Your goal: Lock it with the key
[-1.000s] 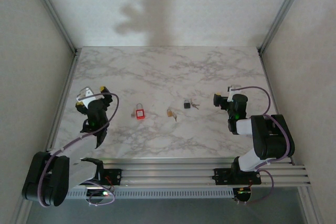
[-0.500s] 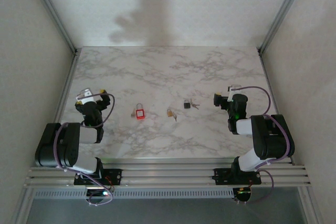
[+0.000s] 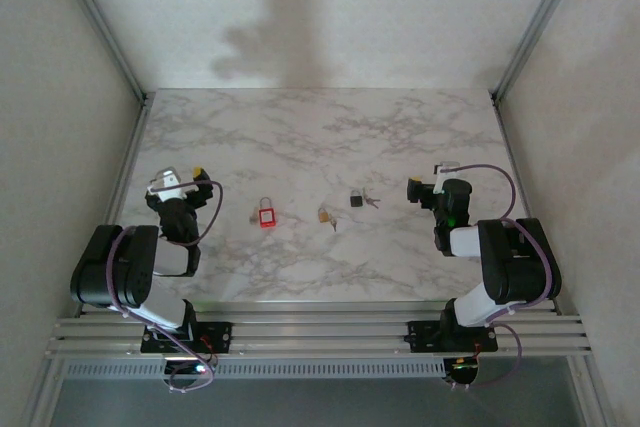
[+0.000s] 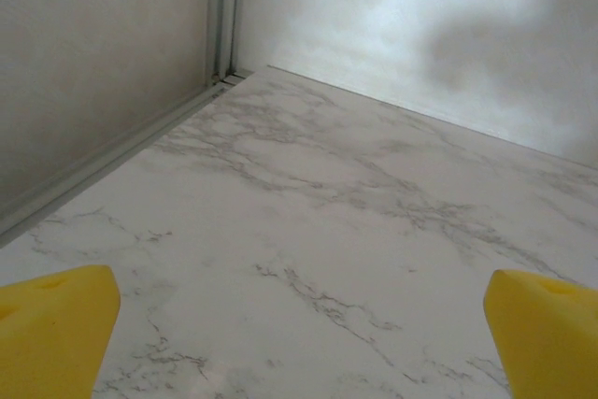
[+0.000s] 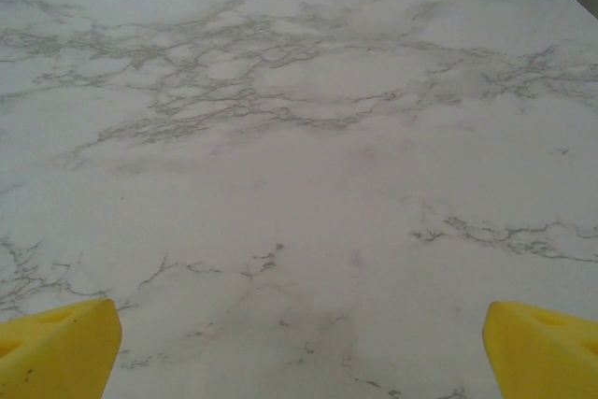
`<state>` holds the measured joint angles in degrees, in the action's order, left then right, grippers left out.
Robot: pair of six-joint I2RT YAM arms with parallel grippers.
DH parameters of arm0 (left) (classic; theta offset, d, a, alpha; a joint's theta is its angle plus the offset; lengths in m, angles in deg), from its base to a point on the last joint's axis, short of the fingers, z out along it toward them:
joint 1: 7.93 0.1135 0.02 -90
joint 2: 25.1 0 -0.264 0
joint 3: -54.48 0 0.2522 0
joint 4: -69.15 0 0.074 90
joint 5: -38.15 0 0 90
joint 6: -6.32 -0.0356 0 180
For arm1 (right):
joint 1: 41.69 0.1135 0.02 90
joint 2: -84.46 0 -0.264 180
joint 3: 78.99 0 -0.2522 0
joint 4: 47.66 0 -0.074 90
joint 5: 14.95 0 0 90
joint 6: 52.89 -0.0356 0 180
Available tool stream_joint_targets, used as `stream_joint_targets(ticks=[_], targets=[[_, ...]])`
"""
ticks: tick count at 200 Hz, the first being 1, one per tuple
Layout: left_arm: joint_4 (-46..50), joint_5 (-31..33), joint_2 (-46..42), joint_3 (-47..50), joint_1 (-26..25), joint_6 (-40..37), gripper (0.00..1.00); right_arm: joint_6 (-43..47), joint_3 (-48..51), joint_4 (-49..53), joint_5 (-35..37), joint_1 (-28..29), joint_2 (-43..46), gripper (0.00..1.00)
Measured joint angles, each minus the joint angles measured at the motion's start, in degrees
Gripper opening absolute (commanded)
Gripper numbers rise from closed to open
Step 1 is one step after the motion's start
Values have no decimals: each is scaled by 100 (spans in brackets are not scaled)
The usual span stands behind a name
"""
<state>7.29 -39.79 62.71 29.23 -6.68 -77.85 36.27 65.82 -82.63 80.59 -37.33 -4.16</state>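
- Right gripper: jaws wide apart, empty.
- Left gripper: jaws wide apart, empty.
- Keys touch the black lock at its 3 o'clock, and lie at the right gripper's 9 o'clock; the right arm is nearer.
- Red lock lies at the left gripper's 4 o'clock.

Keys beside black padlock too small to count; shackle state unreadable.

A marble-patterned tabletop with grey veins sits boxed in by pale walls. Slanting metal struts frame the back corners, and a soft shadow falls on the back wall.
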Motion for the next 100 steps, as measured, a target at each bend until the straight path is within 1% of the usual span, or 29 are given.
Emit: stream_joint_targets(ticks=[40, 100], targets=[[-42, 195, 0, 0, -70, -31, 99, 0, 0, 15, 0, 0, 0, 99], [-44, 260, 0, 0, -70, -31, 99, 0, 0, 15, 0, 0, 0, 99]])
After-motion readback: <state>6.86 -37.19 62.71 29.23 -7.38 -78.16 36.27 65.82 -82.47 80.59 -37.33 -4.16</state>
